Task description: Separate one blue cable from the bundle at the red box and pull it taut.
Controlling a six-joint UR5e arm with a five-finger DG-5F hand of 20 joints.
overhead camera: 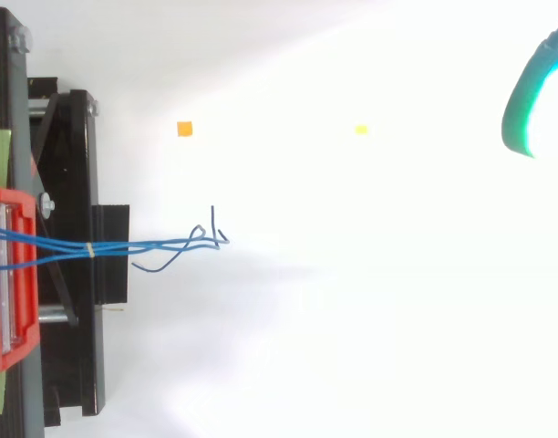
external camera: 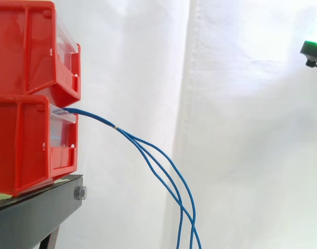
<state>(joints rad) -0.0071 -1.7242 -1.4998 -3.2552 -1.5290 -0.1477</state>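
Side view puts the hand [external camera: 314, 51] at the upper right edge, high up and well apart from the bins. I see a dark piece with a green glow, and I cannot tell whether the hand is wide or closed. In the top view the hand [overhead camera: 525, 102] is a teal-glowing curve at the right edge, well apart from the cables.

The blue cables [external camera: 91, 115] leave the front of the lower red bin [external camera: 24, 148], just under the upper red bin [external camera: 29, 46]. They pass a pale tie [external camera: 115, 127], then spread into separate strands that sag to the bottom edge. Both bins sit on the black stand [external camera: 34, 212].

Behind them hangs the white curtain [external camera: 241, 129]. From above I see an orange marker [overhead camera: 184, 129] and a yellow marker [overhead camera: 360, 130] on the white ground.
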